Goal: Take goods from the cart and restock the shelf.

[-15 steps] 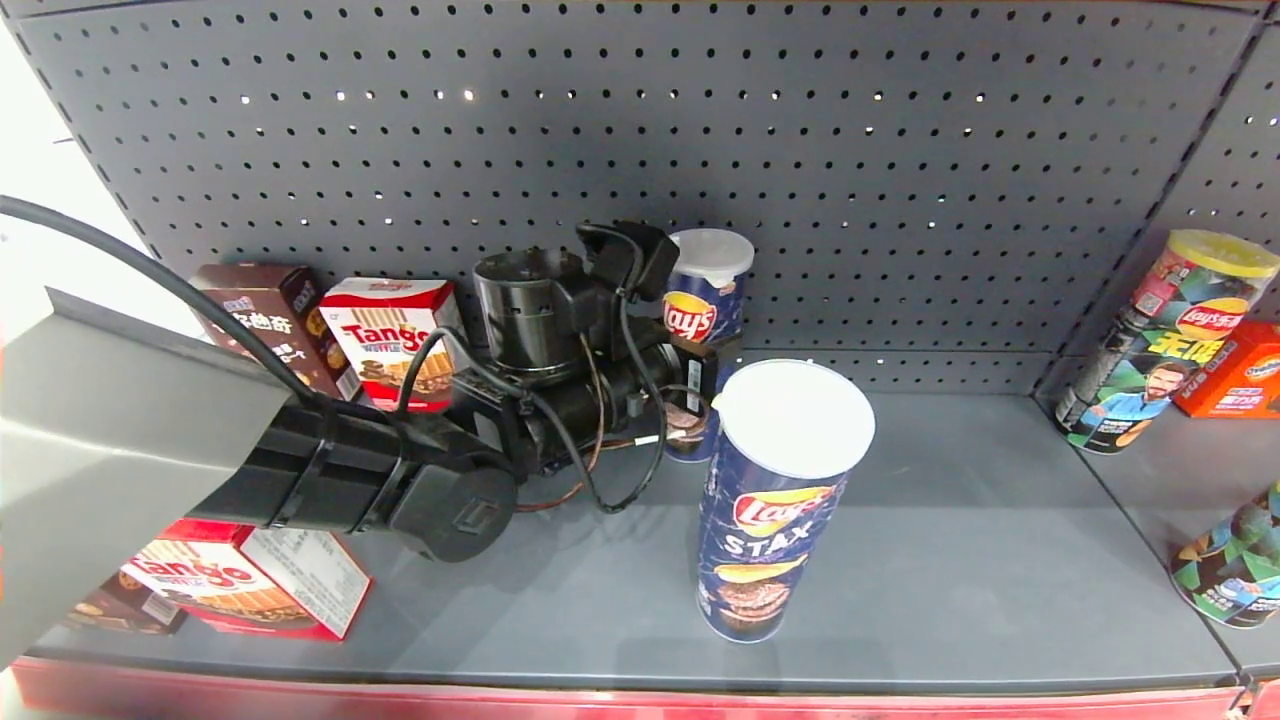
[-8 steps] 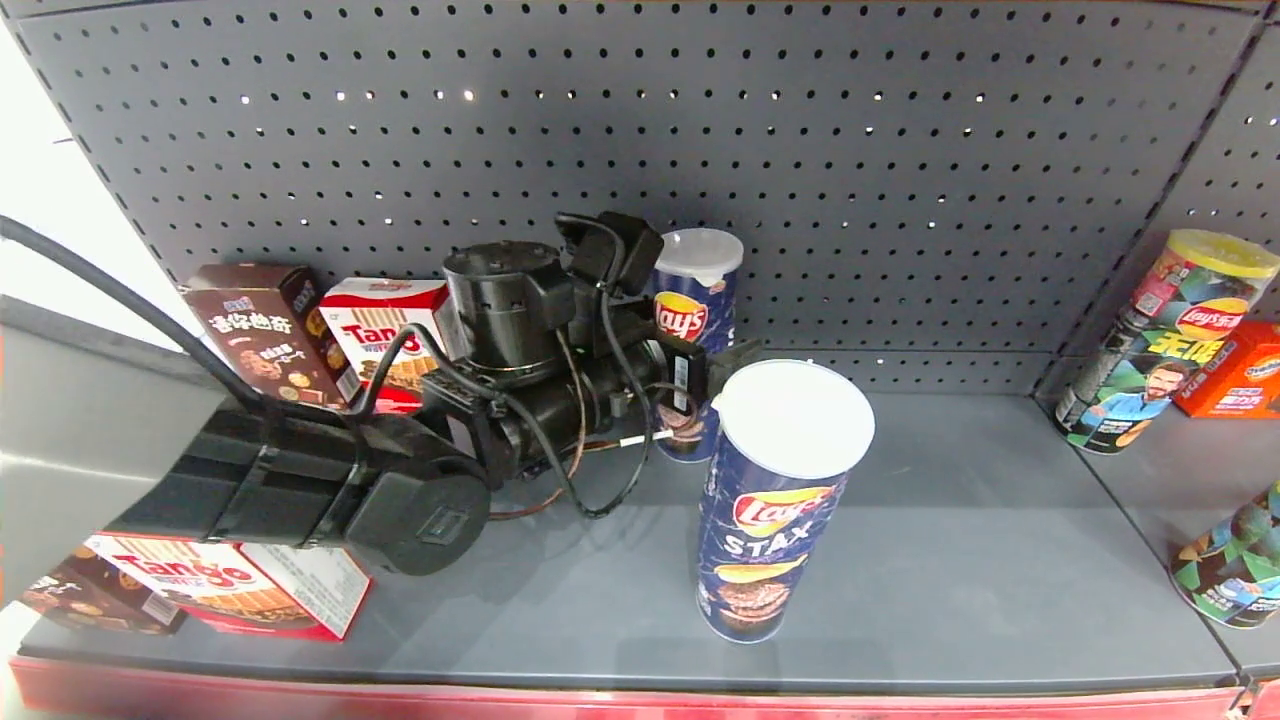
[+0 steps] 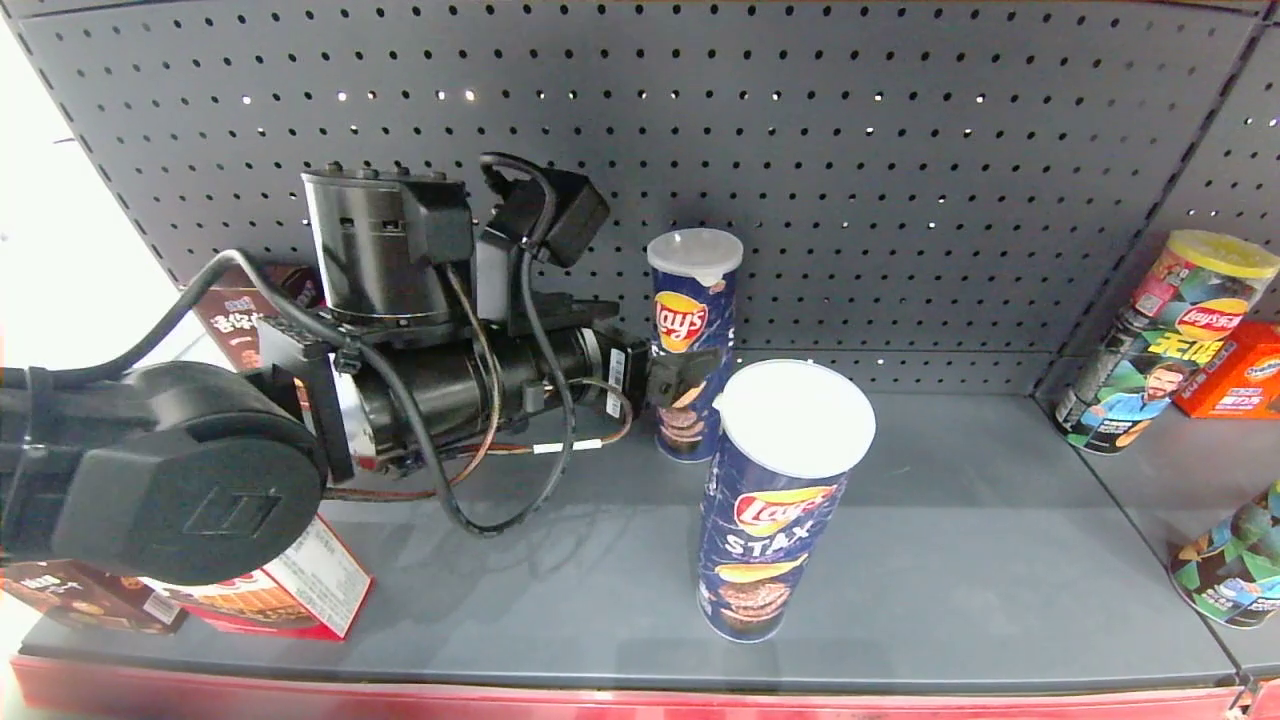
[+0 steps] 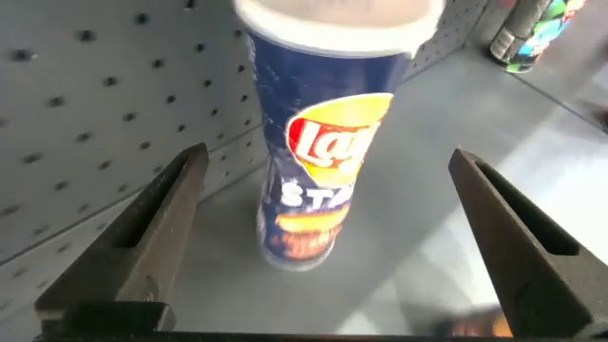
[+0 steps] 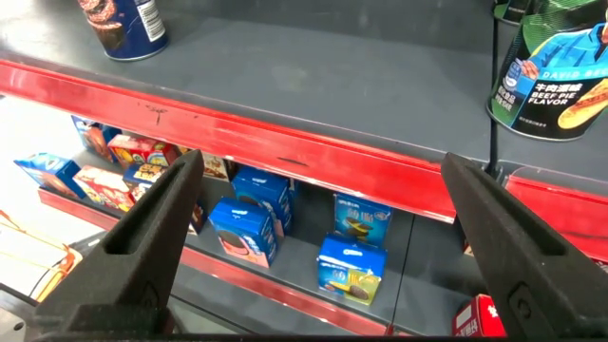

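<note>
Arm (image 3: 450, 385) horiz. over shelf (image 3: 960, 540), left gripper (image 3: 685, 375) wide apart facing rear chip can (image 3: 690, 300); right gripper (image 5: 318, 190) wide too.

Two blue chip cans upright on the grey shelf (image 3: 980, 560)
Front can (image 3: 775, 500), white lid, stands towards the shelf's front edge; rear can (image 3: 693, 340), clear lid, stands behind it near the back.

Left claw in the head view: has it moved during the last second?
Yes. The left claw has drawn back to the robot's left and slightly up, away from the rear chips can, which stands on the shelf.
</note>
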`<state>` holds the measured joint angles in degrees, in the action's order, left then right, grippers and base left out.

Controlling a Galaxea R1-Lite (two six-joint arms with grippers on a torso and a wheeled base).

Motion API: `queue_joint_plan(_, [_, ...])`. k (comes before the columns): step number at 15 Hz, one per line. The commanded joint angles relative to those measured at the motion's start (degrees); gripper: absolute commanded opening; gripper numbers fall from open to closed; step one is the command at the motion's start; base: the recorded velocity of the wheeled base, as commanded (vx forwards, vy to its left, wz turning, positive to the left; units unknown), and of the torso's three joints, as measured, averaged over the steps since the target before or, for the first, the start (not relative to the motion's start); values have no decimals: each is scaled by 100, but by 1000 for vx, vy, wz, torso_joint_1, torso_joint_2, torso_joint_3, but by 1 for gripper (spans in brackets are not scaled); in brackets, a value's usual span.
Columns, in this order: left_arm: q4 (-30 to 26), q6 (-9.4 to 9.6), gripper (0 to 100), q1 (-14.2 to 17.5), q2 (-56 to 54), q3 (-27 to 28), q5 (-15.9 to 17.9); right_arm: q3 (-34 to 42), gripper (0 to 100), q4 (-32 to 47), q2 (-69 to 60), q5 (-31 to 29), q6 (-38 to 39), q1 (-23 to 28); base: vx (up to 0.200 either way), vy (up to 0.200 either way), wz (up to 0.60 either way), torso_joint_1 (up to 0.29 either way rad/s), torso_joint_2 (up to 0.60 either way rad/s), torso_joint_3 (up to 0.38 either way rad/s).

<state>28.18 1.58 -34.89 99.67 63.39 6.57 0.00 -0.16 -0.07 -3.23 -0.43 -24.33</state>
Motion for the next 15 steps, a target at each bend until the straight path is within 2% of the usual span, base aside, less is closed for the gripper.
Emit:
queue_joint_plan(1, [-191, 96, 100, 52, -202, 24, -7, 0, 100, -2, 7, -2, -1, -1, 0, 0, 0, 0, 0, 0])
queue_joint_plan(3, [-393, 105, 100, 96, -202, 59, -24, 0, 100, -2, 7, -2, -1, -1, 0, 0, 0, 0, 0, 0])
queue_joint_plan(4, [-1017, 105, 100, 149, -194, 314, -253, 0, 100, -2, 7, -2, -1, -1, 0, 0, 0, 0, 0, 0])
queue_joint_plan(7, [-1746, 123, 100, 325, -53, 798, -552, 0, 100, -2, 7, -2, -1, -1, 0, 0, 0, 0, 0, 0])
queue_joint_plan(8, [-1940, 184, 100, 404, -27, 868, -604, 0, 100, -2, 7, -2, -1, -1, 0, 0, 0, 0, 0, 0])
queue_joint_plan(9, [-2027, 299, 100, 430, 44, 886, -683, 0, 100, -2, 7, -2, -1, -1, 0, 0, 0, 0, 0, 0])
queue_joint_plan(14, [-1975, 641, 100, 650, 351, 886, -1132, 0, 100, -2, 7, -2, -1, -1, 0, 0, 0, 0, 0, 0])
queue_joint_plan(15, [-1904, 773, 100, 668, 527, 903, -1272, 0, 100, -2, 7, -2, -1, -1, 0, 0, 0, 0, 0, 0])
